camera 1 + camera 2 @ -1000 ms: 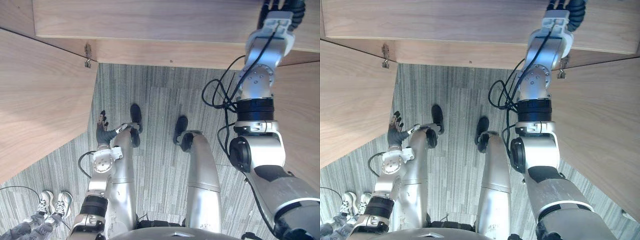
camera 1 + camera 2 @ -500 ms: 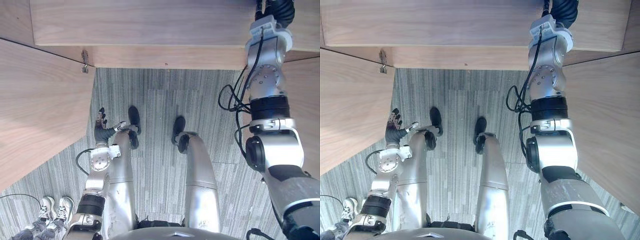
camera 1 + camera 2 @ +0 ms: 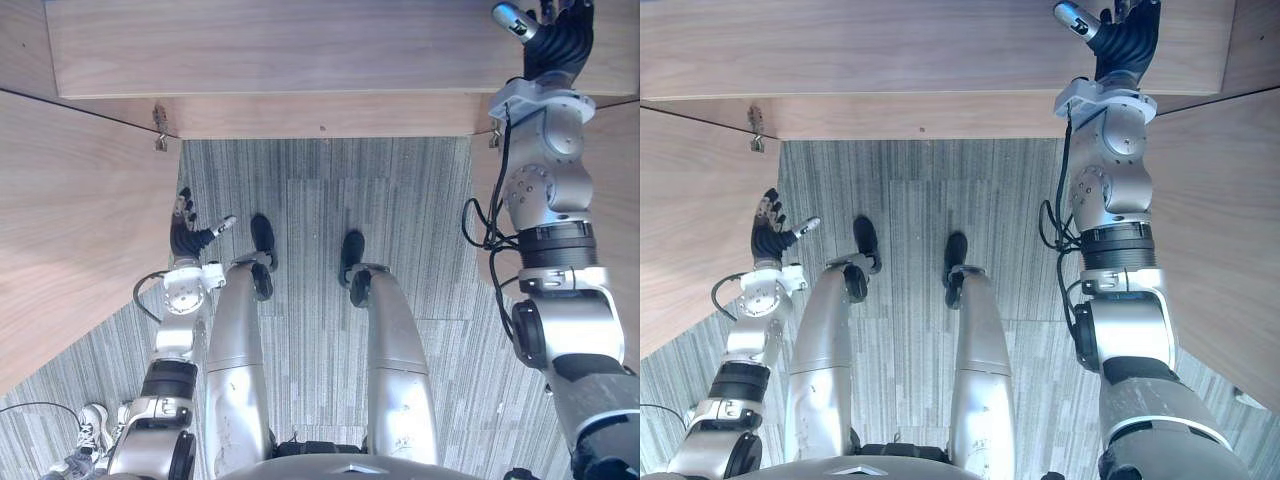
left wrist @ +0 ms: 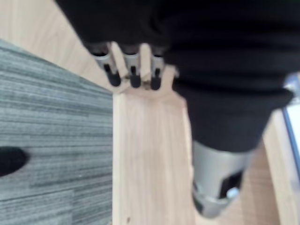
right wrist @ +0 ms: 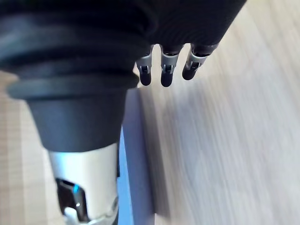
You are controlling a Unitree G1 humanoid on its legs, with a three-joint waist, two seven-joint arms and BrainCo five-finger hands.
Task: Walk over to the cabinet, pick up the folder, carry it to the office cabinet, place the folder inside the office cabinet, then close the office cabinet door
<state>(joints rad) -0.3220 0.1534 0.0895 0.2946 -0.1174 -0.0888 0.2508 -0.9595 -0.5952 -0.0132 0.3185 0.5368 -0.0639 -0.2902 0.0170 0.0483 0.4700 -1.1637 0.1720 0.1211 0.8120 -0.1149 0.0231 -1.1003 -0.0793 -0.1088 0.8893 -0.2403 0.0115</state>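
The left door of the office cabinet stands swung open, hinged at the cabinet's front corner. Just beside its inner face hangs the left hand, low over the carpet floor, fingers straight and spread, thumb out to the side, holding nothing. Its own wrist view shows the fingertips over the edge of a wooden panel, but whether they touch it is unclear.

Across the gap, the right hand reaches up to the cabinet's front near the far right corner, well apart from the left hand. Its fingers are straight and side by side above pale wood, and grip nothing.

A thin grey-blue strip lies along the wood just beside that hand, running lengthwise with it from near the fingertips back past the thumb. It may be the folder's edge, though this is too little of it to be sure. If so, the folder already sits in the cabinet, nearest the right hand.

The right door hangs open beside the right arm. Closing both doors looks like what remains.
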